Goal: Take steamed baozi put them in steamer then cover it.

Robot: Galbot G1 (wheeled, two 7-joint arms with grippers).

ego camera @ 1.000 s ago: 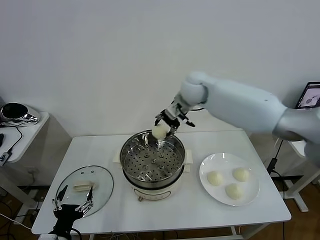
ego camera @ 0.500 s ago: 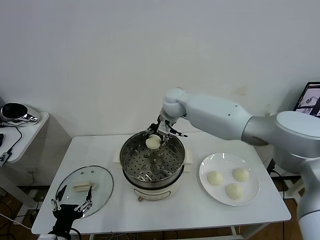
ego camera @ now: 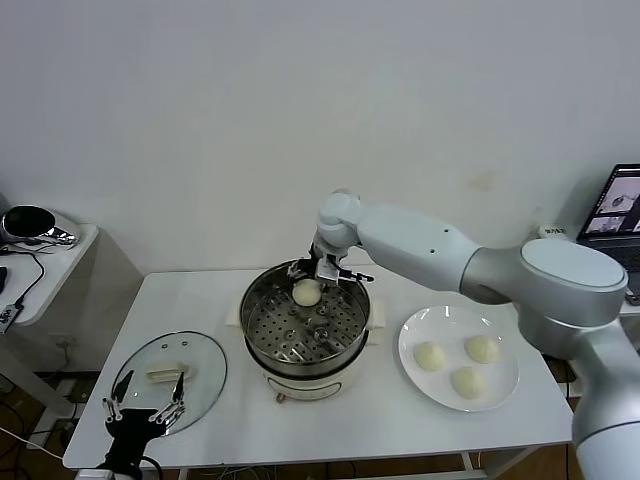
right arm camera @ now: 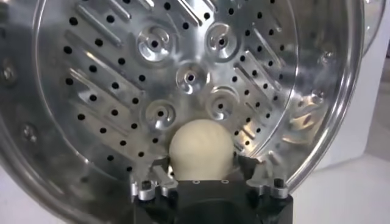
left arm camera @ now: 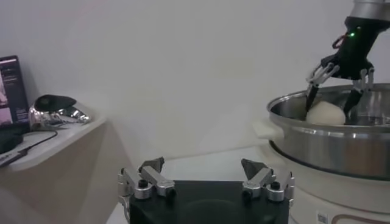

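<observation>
The right gripper (ego camera: 321, 274) has come down from above the steamer's (ego camera: 305, 325) far rim into the pot, and its fingers, a moment ago pinching a bun (ego camera: 307, 292), now stand spread on either side of it. That bun (smooth, round, cream-white) sits on the holed steel tray near the back wall.

The right wrist view shows the bun (right arm camera: 202, 149) just beside the fingertips, though contact cannot be told. Only the head view shows three more buns (ego camera: 458, 362) on the white plate (ego camera: 412, 370) and the glass lid (ego camera: 168, 379) flat on the table, where the left gripper (ego camera: 145, 412) hangs with its fingers spread.
</observation>
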